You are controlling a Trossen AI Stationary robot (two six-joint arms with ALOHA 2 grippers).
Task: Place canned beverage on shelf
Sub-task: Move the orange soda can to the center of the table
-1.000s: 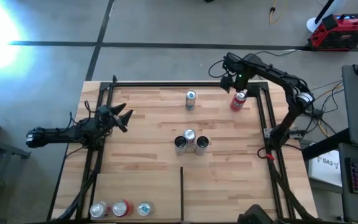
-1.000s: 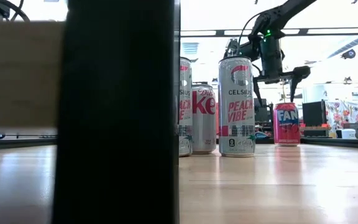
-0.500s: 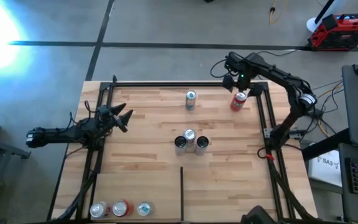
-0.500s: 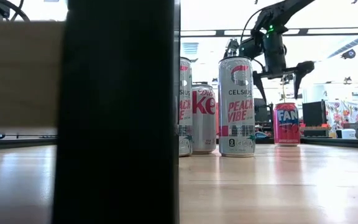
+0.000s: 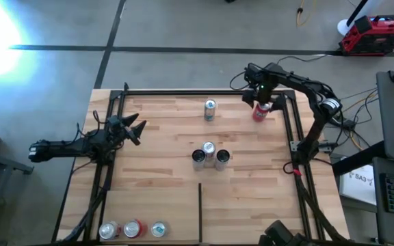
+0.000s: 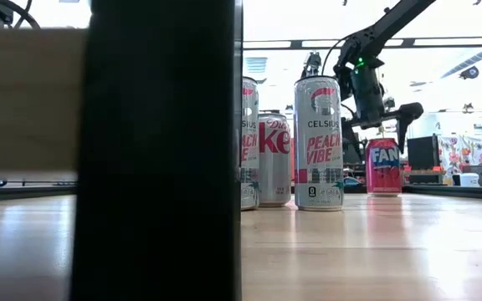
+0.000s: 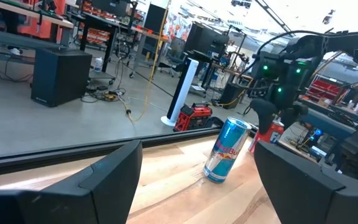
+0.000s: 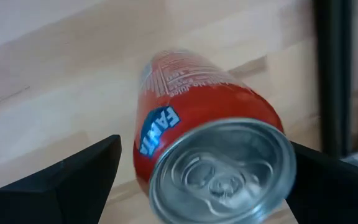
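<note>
The red Fanta can (image 5: 260,111) is standing upright on the wooden table top, near its far right corner, with the right end effector (image 5: 265,97) hanging directly over it, fingers spread apart to either side of the can top. In the right wrist view the can (image 8: 211,154) is sitting between and below the two dark fingers (image 8: 73,177), and neither finger is touching it. Judging by this, the grasping of this can looks about to happen, and what is left is closing the fingers on it.

The left end effector (image 5: 134,129) is waiting well off to the other side of the table top, fingers apart and empty. Beyond its fingers a blue Red Bull can (image 7: 227,149) is standing upright on the table top.

In the low view a broad black post (image 6: 161,150) is blocking the left half, so anything behind it is hidden. The Celsius can (image 6: 318,143) is standing well in front of the Fanta can (image 6: 383,166). Whether the three cans at the near left corner (image 5: 133,229) are waiting to be placed cannot be told.
</note>
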